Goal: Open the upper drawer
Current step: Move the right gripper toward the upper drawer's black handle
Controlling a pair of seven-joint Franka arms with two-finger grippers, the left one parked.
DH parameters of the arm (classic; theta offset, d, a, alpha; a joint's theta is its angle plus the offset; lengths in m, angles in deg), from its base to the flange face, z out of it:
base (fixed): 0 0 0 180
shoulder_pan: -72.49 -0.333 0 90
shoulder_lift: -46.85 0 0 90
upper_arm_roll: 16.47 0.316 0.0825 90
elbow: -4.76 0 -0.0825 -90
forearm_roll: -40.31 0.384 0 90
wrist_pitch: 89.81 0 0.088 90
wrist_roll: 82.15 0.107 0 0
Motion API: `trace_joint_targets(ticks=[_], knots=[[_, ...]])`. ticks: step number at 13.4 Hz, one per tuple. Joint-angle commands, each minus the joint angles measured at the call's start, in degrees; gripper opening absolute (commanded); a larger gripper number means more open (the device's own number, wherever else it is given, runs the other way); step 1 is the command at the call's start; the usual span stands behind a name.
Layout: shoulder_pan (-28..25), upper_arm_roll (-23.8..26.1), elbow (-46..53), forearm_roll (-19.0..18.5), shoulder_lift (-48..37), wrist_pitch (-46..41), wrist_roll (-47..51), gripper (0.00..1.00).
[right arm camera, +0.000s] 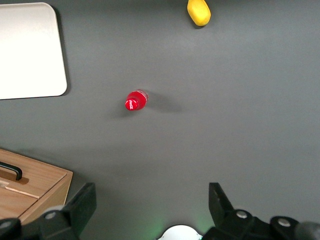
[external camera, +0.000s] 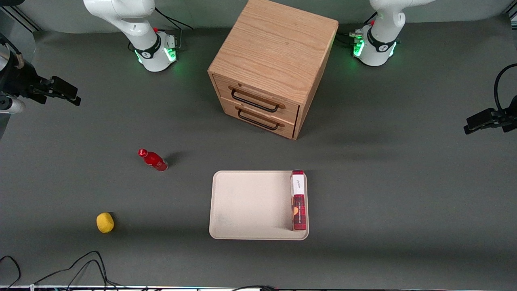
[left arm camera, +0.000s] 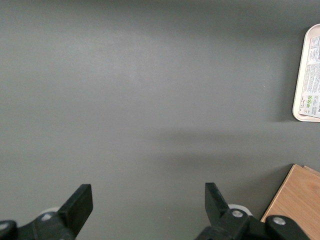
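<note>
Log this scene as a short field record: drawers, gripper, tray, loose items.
upper drawer: shut, black handle on its front
lower drawer: shut, just beneath it
gripper: open, holding nothing, toward the working arm's end of the table, apart from the cabinet
tray: nearer the front camera than the cabinet, holds a red box along one edge
bottle: red, on the table
yellow object: on the table, nearer the camera than the bottle

— How's the light?
— Soft and even, from overhead. The red bottle throws a faint shadow toward two o'clock, and the cabinet dims the table at four.
— Any glare?
— Only a green glow at the arm bases. The gripper, fingers apart at the working arm's end, looks near-black.
</note>
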Motion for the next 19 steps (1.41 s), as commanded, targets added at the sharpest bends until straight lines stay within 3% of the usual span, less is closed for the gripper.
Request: trace_joint_targets(ticks=[1,6,7,9,10,13,15,16,18,19], knots=[[-0.04,-0.10,1.73,-0.36,0.57,-1.18,-1.48,1.00],[-0.57,0.52,2.00,0.16,0.74,-4.05,-5.06,1.00],[-0.66,0.87,3.22,2.43,0.92,-6.34,-10.83,1.00],[-0.57,0.44,6.99,12.86,3.71,-6.89,-16.06,1.00],[-0.74,0.95,9.27,14.82,5.56,-7.24,-16.60,1.00],[-1.36,8.06,16.49,19.74,13.90,-9.00,-17.57,1.00],[-1.71,10.96,16.68,29.29,19.17,-8.13,-18.88,1.00],[-1.80,13.33,17.29,32.22,22.68,-6.64,-18.97,1.00],[-2.67,19.39,17.64,30.33,27.96,-1.20,-19.24,1.00],[-3.81,22.81,17.64,26.75,30.77,1.26,-19.41,1.00]])
